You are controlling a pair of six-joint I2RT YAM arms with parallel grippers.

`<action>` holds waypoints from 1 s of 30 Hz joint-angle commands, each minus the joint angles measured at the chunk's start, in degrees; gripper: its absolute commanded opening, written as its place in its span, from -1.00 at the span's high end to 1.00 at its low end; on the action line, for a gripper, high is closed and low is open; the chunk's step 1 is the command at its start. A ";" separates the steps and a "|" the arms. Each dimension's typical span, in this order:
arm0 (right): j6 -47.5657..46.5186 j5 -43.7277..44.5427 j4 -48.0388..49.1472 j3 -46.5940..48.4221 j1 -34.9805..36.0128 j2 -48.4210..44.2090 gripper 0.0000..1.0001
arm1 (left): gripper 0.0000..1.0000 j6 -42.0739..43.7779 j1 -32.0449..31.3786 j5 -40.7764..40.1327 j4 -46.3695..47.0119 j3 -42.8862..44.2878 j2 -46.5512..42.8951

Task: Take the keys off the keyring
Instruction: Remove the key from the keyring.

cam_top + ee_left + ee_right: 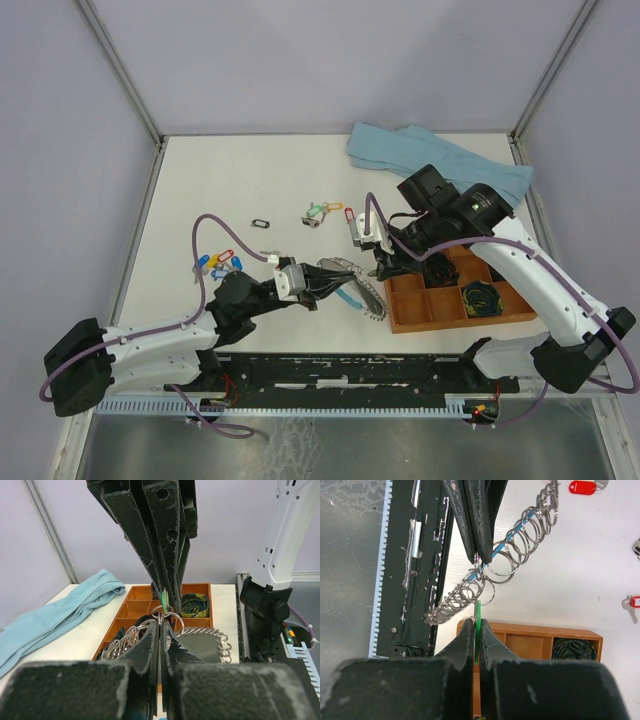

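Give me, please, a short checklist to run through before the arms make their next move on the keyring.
1. Left gripper shut on the keyring: ok.
2. Right gripper shut on the green tag: ok.
3. Green tag's key freed from the keyring: cannot tell; its ring is lost among the others and the key itself is hidden.
4. Room for the right gripper to pull away: cannot tell; the orange tray lies close by it.
5. Loose keys lie apart from both grippers: ok.
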 commanded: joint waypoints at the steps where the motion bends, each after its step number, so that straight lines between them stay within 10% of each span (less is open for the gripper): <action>1: -0.26 -1.88 1.98 -0.87 -0.29 -1.57 0.99 | 0.95 -3.26 0.09 -3.45 10.54 -0.32 0.29; 30: 7.19 1.43 5.89 -2.79 2.48 3.80 0.99 | 0.95 -8.14 0.09 -13.96 18.35 -1.59 4.12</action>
